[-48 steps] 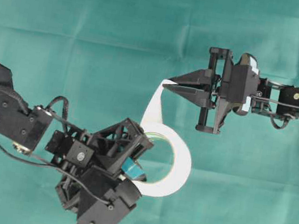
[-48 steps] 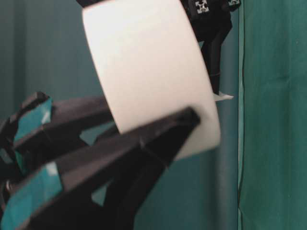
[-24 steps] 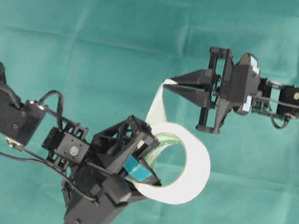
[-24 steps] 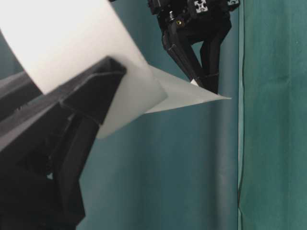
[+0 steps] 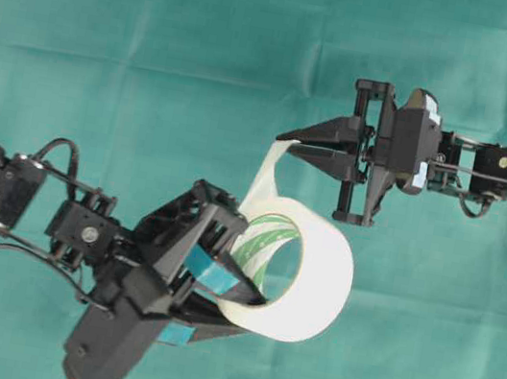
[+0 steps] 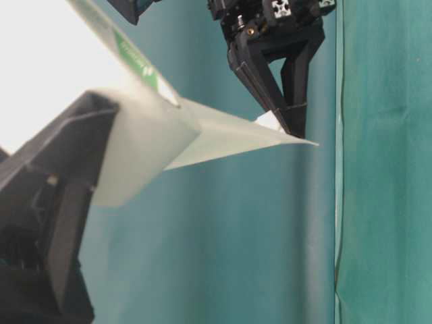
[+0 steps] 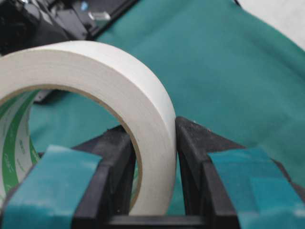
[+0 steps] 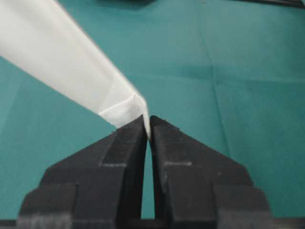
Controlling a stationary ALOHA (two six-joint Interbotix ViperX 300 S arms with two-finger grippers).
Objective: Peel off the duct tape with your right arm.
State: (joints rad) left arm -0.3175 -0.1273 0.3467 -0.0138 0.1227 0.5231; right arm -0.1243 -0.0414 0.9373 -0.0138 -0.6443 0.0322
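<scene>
The duct tape (image 5: 302, 276) is a white roll with a green-streaked inner core, held above the teal cloth (image 5: 159, 57) that covers the worktop, in the lower middle of the overhead view. The left gripper (image 5: 237, 289), whose black fingers carry teal strips, clamps the wall of the roll: in the left wrist view one finger (image 7: 102, 186) sits inside the ring against the green-printed core and the other finger (image 7: 209, 181) presses on the white outer face, so the band of tape (image 7: 143, 119) is pinched between them.

From the top of the roll a strip of peeled tape (image 5: 269, 175) runs up and to the right to the right gripper (image 5: 286, 142). Its plain black pointed fingers are pressed together on the very end of that strip; in the right wrist view the folded white tab end (image 8: 125, 110) disappears between the two fingertips (image 8: 131, 138), which nearly meet. The strip looks taut and flat in the table-level view, narrowing to a point at the right gripper's tips (image 6: 291, 132), with the roll (image 6: 61, 74) large and close to the lens on the left.

The right arm (image 5: 500, 172) reaches in from the right edge, roughly level, and the left arm (image 5: 0, 191) comes in from the lower left.
</scene>
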